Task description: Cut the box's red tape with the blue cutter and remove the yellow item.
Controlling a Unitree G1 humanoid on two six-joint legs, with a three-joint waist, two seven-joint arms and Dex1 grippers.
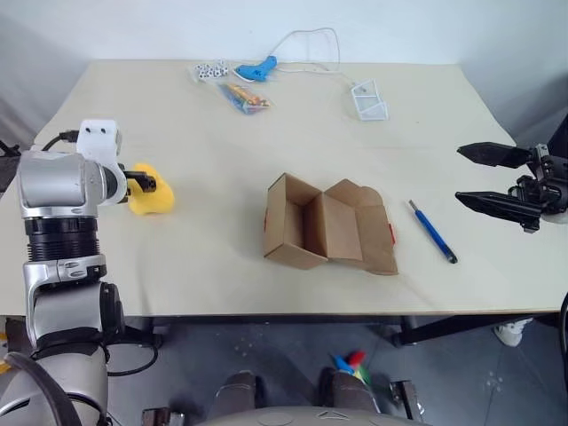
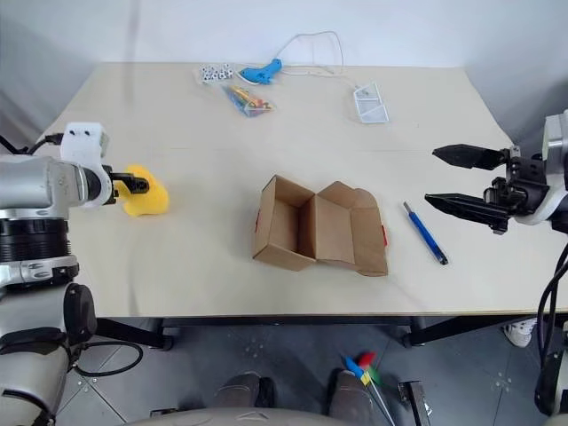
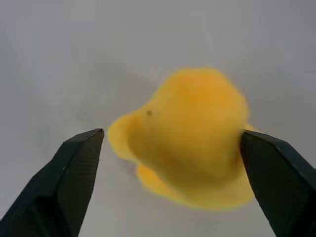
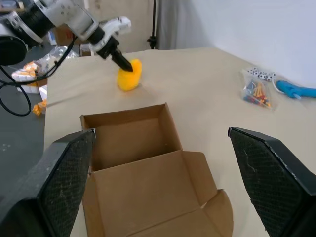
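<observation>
The left hand is seen over the left part of the desk, its fingers spread wide to either side of the yellow item, which rests on the desk with nothing clamped on it; whether a finger grazes its side cannot be told; the item lies directly ahead of this hand and well apart from the box, so the removal is judged done and only a withdrawal of the left hand is left. The box stands open near the middle of the desk, flaps folded out, its inside bare; a sliver of the red tape is seen on its right edge. The blue cutter lies flat just right of the box, its long axis running away from the near edge and slightly leftward, nearer to the right hand than to the left. The right hand is held level over the desk's right edge, pointing inward, its fingers fully parted and empty.
</observation>
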